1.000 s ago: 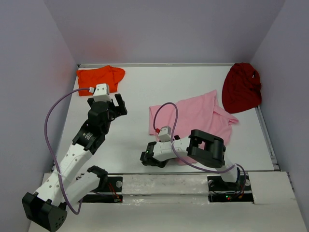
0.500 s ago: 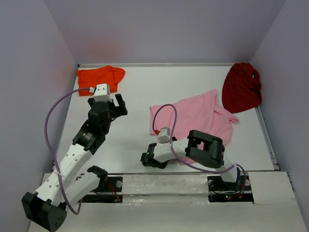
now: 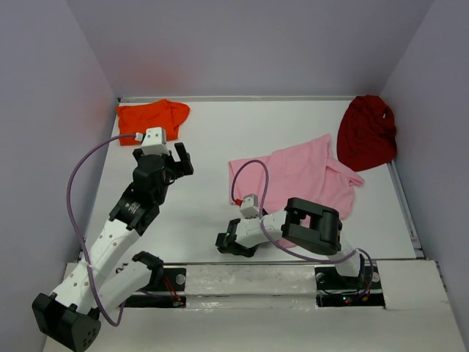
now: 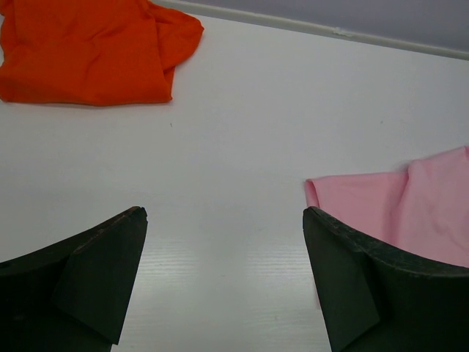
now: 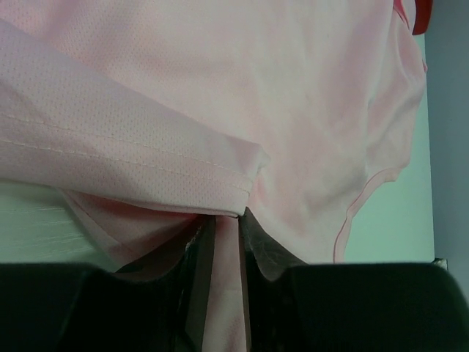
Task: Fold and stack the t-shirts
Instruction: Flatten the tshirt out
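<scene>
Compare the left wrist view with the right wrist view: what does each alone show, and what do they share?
Left wrist only: the orange t-shirt and the left gripper, open over the table. Right wrist only: the right gripper pinching a fold of the pink t-shirt, plus a sliver of the dark red t-shirt. Both: the pink t-shirt and the table.

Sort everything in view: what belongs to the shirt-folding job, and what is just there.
Job:
- pink t-shirt, pinched in the right gripper
- orange t-shirt
- dark red t-shirt

Just there:
- purple cables
- white table
- enclosure walls
</scene>
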You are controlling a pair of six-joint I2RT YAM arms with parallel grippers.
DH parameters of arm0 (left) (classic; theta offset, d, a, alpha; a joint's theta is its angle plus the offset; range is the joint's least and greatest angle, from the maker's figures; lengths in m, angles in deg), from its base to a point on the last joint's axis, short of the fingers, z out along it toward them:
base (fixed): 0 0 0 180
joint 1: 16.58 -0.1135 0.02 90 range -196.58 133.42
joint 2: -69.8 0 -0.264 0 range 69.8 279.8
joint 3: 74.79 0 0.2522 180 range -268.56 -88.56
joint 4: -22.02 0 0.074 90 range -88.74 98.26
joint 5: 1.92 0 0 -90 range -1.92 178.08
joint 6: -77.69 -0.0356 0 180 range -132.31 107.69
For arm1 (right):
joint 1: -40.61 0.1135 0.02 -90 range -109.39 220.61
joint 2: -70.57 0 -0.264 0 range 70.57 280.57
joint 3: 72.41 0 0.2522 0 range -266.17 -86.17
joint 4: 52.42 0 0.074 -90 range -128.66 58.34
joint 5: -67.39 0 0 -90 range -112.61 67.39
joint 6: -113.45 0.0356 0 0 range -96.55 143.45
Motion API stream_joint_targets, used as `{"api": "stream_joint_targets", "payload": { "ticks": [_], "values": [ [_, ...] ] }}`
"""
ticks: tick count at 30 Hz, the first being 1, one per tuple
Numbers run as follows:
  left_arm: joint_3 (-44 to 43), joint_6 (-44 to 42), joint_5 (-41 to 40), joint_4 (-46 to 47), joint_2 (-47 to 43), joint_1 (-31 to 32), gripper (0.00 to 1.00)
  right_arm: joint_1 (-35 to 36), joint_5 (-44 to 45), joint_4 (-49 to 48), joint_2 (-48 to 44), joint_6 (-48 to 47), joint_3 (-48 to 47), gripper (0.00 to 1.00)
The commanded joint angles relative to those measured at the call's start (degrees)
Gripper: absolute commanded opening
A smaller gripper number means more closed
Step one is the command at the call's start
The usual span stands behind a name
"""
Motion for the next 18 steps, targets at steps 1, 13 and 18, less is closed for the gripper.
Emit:
{"api": "stream_joint_targets", "payload": {
  "ticks": [1, 13, 18],
  "values": [
    [0.5, -0.3, -0.8, 1.9, -1.2, 0.3, 0.97, -0.7, -3.7, -8.8, -0.3, 1.9, 1.9, 0.22],
    [0.5, -0.5, -1.2, 1.9, -1.5, 0.7, 0.97, -0.7, -4.7, -14.2, -3.3, -3.8, 4.3, 0.00],
    [0.5, -0.4, -1.5, 1.8, -1.2, 0.8, 0.97, -0.7, -4.4, -14.7, -8.5, -7.1, 3.6, 0.00]
  ]
}}
